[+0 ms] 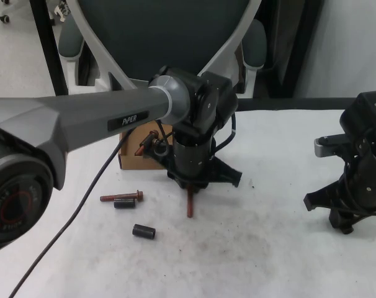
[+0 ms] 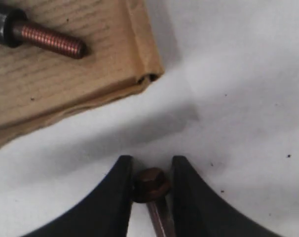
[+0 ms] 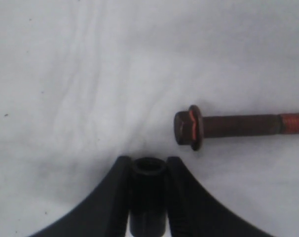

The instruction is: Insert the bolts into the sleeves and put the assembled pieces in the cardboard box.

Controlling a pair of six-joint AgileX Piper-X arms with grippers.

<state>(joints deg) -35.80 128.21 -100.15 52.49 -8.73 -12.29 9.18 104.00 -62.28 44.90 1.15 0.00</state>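
white cloth (image 1: pixel 275 267) spreads under everything. my left arm (image 1: pixel 82 118) runs from the near left to the middle, its wrist bent down toward the cloth. my right arm (image 1: pixel 362 174) stands at the right edge, well apart from it. the cardboard box (image 1: pixel 135 155) sits just left of my left wrist and a little beyond it. one assembled piece (image 2: pixel 41 39) lies inside, a coppery threaded end sticking out of its dark sleeve.

my left gripper (image 2: pixel 152 160) hangs just beside the box's corner with its fingers drawn in about halfway, pinching the hex head of the held bolt (image 2: pixel 152 185) from both sides. the shank shows on the gripper's near side in the high view. i cannot tell whether that bolt touches the cloth.

my right gripper (image 3: pixel 148 165) is closed about halfway on the held sleeve (image 3: pixel 148 197), a black tube whose open end faces out between the fingertips. just beside those tips a second bolt (image 3: pixel 238 126) lies flat on the cloth, flanged head toward the sleeve, apart from it.

left of my left gripper a loose bolt (image 1: pixel 121 197) lies flat, with a short sleeve (image 1: pixel 124 203) just beside it on the near side. nearer still, apart from both, lies a lone sleeve (image 1: pixel 144 231).
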